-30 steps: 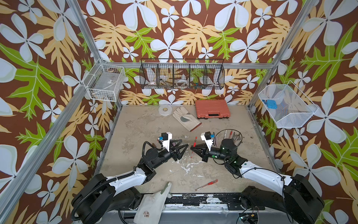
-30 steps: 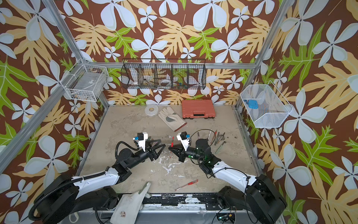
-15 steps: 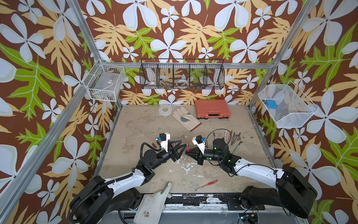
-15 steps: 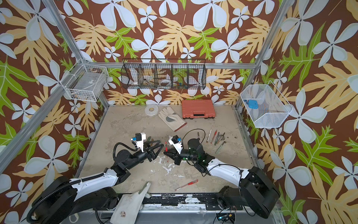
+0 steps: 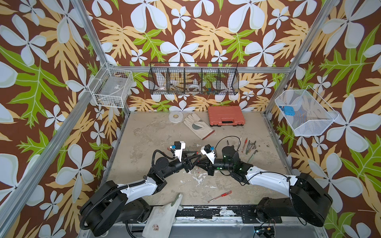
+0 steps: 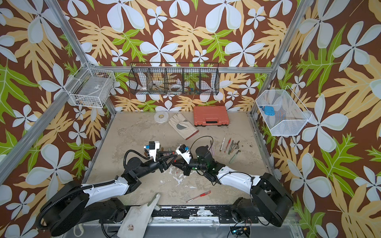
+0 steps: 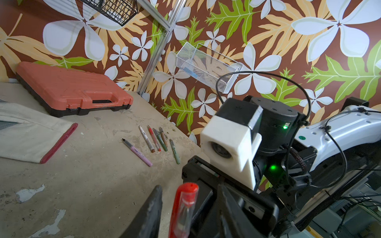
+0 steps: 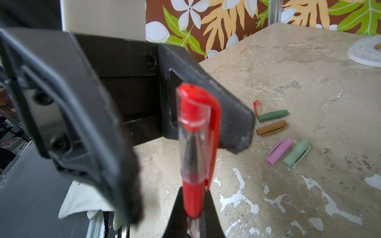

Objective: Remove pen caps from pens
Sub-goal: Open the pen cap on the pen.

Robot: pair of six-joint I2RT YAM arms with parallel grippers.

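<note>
Spreading across both top views, the worn beige table (image 5: 156, 131) is carrying everything. An orange tool case (image 5: 225, 115) is lying at its far edge, with a pale work glove (image 5: 199, 128) just beside it and a tape roll (image 5: 175, 117) beside that.

Mid-table, the two black pincers are meeting tip to tip. The right gripper (image 8: 193, 192) is clamping its jaws tight on the red grip of a clear-barrelled red gel pen (image 8: 192, 204), aiming the capped end at its partner. The left gripper (image 7: 189, 187) is standing parted, one finger on each side of the pen's red-topped cap (image 8: 194, 115). A gap is showing between the cap and the nearer finger in the left wrist view, so nothing is being gripped there.

Six uncapped pens are lying in a loose row near the right arm: pink pen (image 7: 137, 152), white marker (image 7: 146, 139), red pen (image 7: 154, 138), dark green pen (image 7: 160, 140), brown pen (image 7: 164, 137) and pale green pen (image 7: 174, 151). A lone red pen (image 5: 219, 196) is resting near the front edge.

Smallest of all, loose caps are clustering on the table: dark green cap (image 8: 272, 115), brown cap (image 8: 271, 128), pink cap (image 8: 279, 152), pale green cap (image 8: 296, 153) and a tiny red-clipped cap (image 8: 256, 108).
</note>
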